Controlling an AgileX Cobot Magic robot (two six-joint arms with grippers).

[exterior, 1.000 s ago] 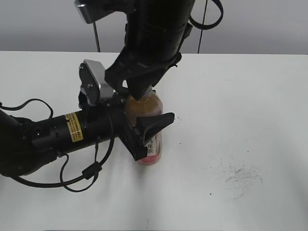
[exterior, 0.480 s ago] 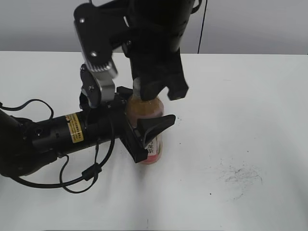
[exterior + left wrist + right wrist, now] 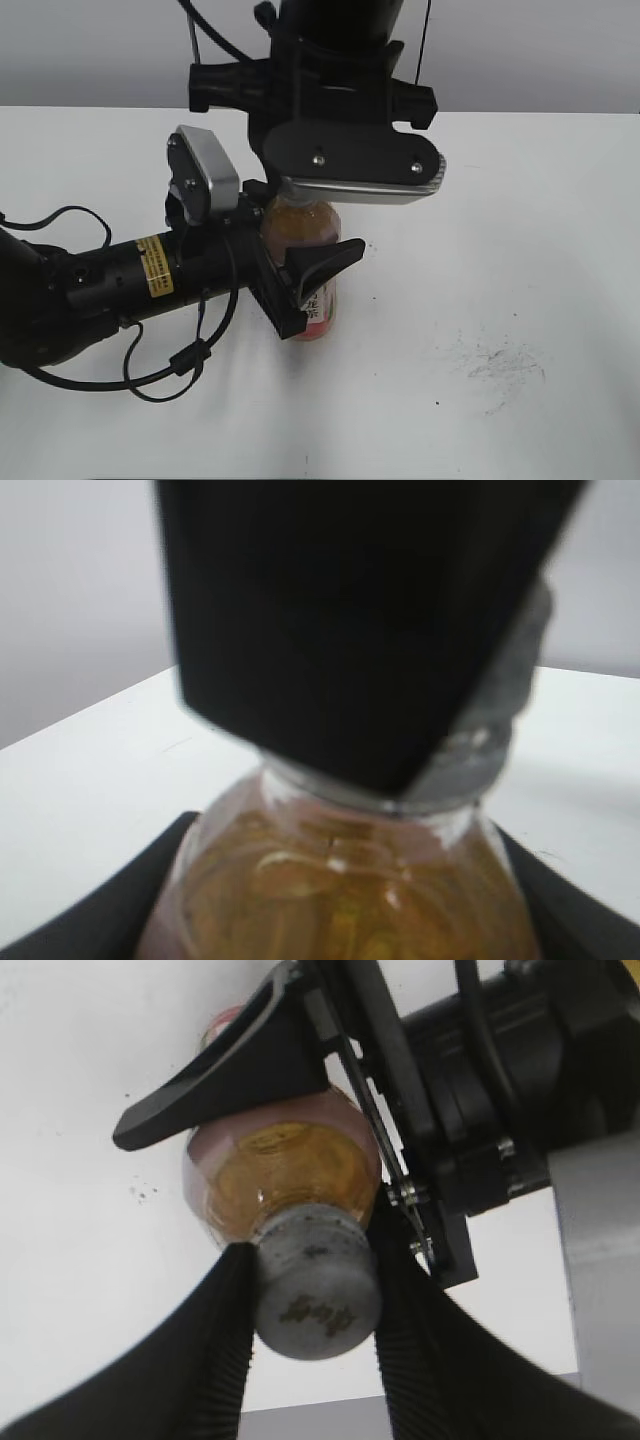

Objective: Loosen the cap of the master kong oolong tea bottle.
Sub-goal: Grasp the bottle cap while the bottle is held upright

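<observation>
The oolong tea bottle [image 3: 312, 262] stands upright on the white table, amber tea inside, pink label low down. My left gripper [image 3: 300, 275] is shut on the bottle's body from the left; the bottle's shoulder fills the left wrist view [image 3: 340, 890]. My right gripper [image 3: 315, 1290] comes straight down from above and is shut on the grey-white cap [image 3: 318, 1295], one ribbed finger on each side. In the exterior view the right wrist hides the cap. In the left wrist view a right finger [image 3: 350, 620] covers most of the cap.
The white table [image 3: 500, 230] runs all round the bottle. A patch of dark scuff marks [image 3: 500, 365] lies at the front right. The left arm's black body and cables [image 3: 110, 290] lie across the table's left side.
My right wrist has turned about the bottle's axis while staying on the cap; its silver camera bracket has swung round to face front. The left gripper and the bottle have stayed put.
</observation>
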